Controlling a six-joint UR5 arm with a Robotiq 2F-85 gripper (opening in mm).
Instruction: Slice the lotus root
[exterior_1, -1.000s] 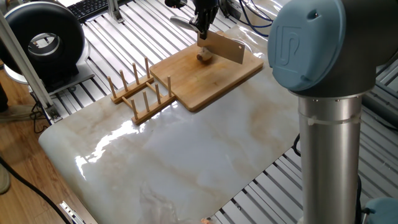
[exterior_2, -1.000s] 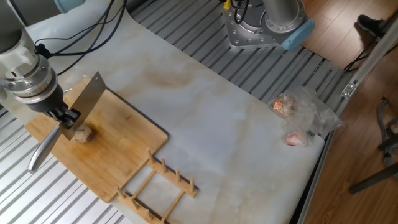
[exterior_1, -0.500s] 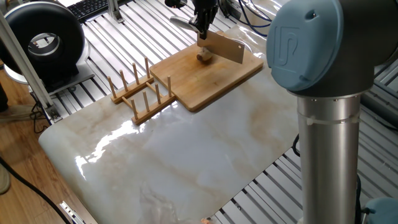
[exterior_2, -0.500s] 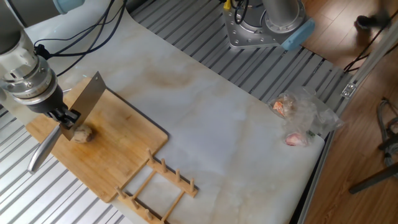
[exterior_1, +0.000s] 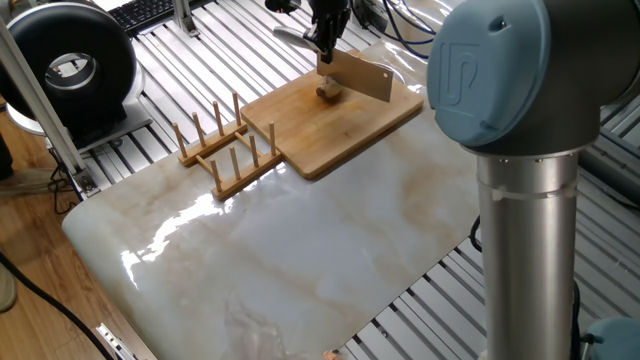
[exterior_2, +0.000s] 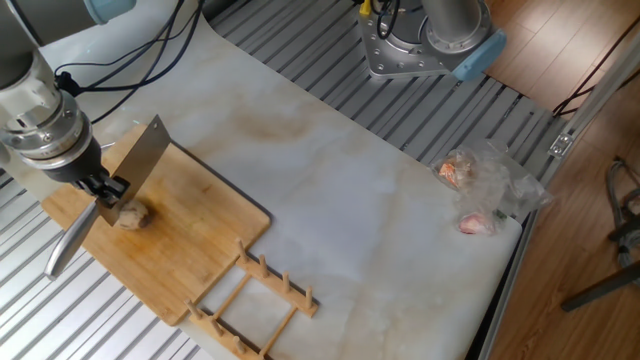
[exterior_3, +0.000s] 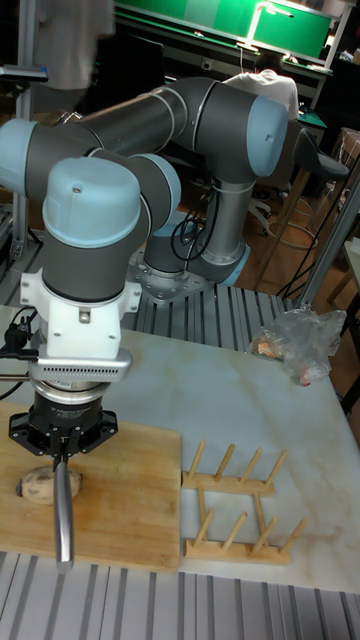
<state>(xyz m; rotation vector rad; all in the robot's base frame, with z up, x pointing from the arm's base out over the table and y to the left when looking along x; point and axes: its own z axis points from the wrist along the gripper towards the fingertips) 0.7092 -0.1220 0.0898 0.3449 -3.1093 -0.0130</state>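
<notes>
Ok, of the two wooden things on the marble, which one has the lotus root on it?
The flat bamboo board, under the gripper and its knife. The lotus root sits there; the pegged rack beside it holds nothing.

Lotus root (exterior_2: 133, 216): small tan rounded chunk, lying on bamboo board (exterior_2: 200, 250) nr its far-left end, directly under knife blade (exterior_2: 143, 160).

A wooden peg rack (exterior_2: 255, 300) sits beside a bamboo board (exterior_2: 190, 250).
</notes>
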